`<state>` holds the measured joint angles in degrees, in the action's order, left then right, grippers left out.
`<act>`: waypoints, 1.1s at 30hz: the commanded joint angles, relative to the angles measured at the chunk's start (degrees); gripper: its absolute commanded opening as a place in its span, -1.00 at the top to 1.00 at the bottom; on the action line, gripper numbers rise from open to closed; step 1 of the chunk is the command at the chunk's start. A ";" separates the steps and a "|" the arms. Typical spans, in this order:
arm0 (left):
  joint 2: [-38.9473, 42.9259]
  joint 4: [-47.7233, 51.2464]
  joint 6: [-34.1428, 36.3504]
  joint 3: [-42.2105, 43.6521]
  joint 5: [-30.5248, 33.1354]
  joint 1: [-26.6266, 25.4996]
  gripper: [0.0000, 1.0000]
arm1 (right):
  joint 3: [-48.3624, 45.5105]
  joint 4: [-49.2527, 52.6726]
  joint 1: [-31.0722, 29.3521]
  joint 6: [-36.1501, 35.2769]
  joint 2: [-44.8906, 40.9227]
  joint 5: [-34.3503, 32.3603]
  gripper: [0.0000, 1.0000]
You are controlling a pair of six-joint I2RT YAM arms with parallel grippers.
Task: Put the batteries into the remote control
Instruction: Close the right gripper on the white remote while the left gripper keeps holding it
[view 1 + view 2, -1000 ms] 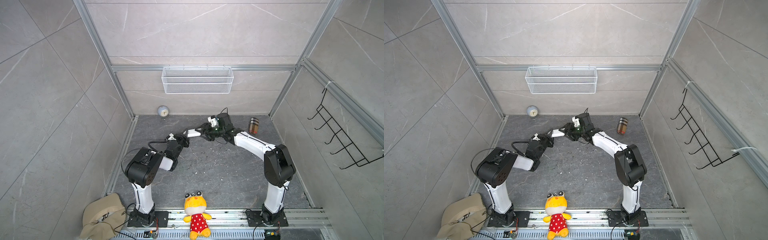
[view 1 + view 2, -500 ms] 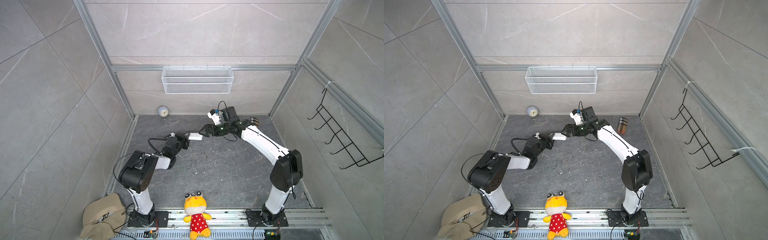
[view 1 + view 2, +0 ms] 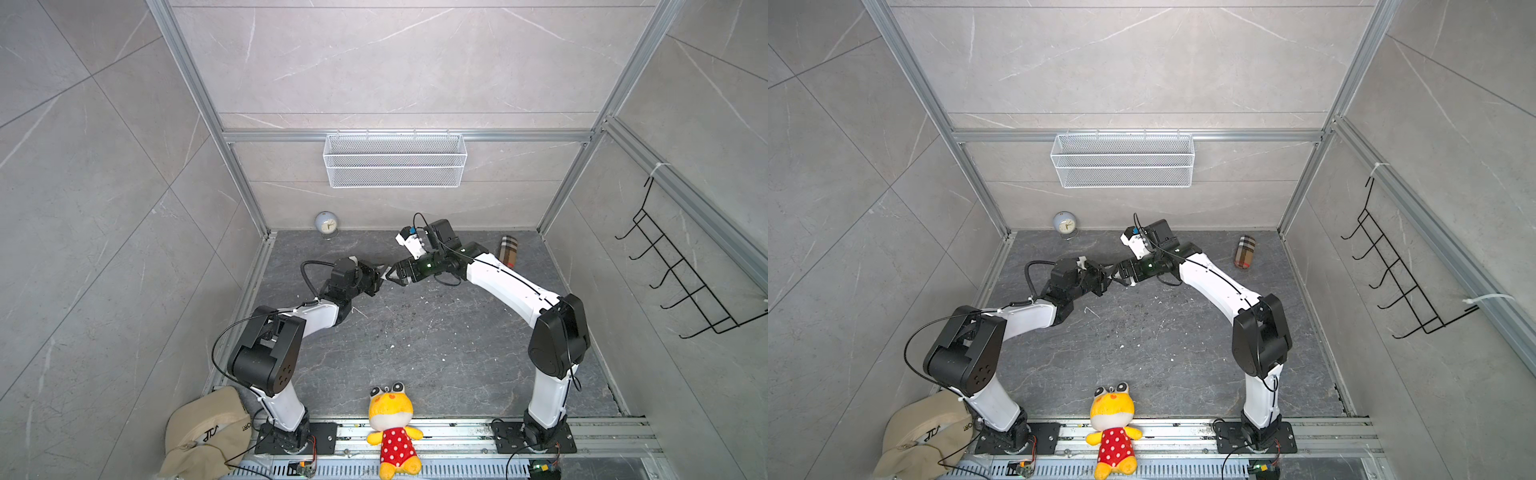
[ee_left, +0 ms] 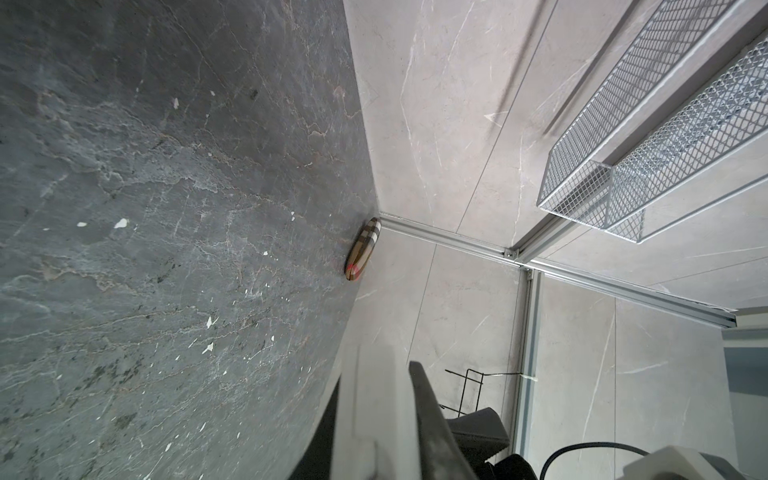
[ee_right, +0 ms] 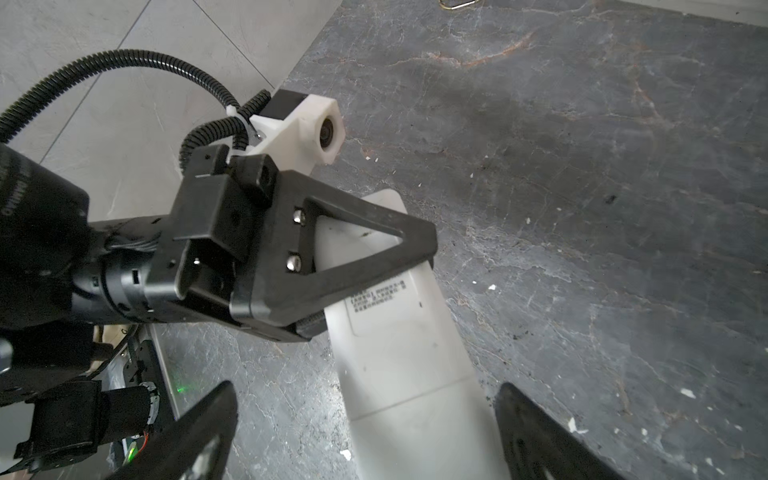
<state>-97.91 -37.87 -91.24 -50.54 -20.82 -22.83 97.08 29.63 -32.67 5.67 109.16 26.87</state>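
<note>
Dark grey stone-look floor slab (image 3: 415,353), veined, scuffed. Small white flecks (image 4: 120,223) scattered over the middle. Far left, against the wall: small round clock (image 3: 326,224), upright. Far right corner: plaid cylindrical case (image 3: 508,251), lying on its side.

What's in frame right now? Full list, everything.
remote control: 1, white, plain back showing, held between the two grippers
batteries: none visible
clock: 1, pale blue, floor at back wall, left
plaid case: 1, tan check, floor at back right
wire basket: 1, white, on back wall
hook rack: 1, black, right wall
plush toy: 1, yellow, red spotted dress, front rail
cap: 1, beige, front left corner
left gripper: 1, black, shut on remote control
right gripper: 1, black, fingers open either side of remote control
</note>
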 commanded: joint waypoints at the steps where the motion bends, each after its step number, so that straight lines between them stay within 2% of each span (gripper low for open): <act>1: 1.41 -0.36 1.95 -2.28 -2.83 0.24 0.76 | 0.47 -1.00 -0.52 -2.27 1.38 -2.62 -0.91; 12: 1.91 1.24 2.57 -3.33 -3.88 0.24 0.76 | 1.09 0.68 -1.17 -4.44 3.55 -6.37 -0.78; 20: 2.04 2.35 2.85 -4.09 -3.67 0.26 0.76 | 1.61 0.64 -1.35 -3.74 4.65 -5.79 -0.68; 33: 1.81 1.88 2.47 -4.21 -3.29 0.20 0.76 | 1.49 -0.10 -1.61 -2.86 4.50 -4.55 -0.34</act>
<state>-97.91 -34.48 -89.73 -52.62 -23.27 -22.83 97.10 29.82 -33.80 2.04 112.97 22.52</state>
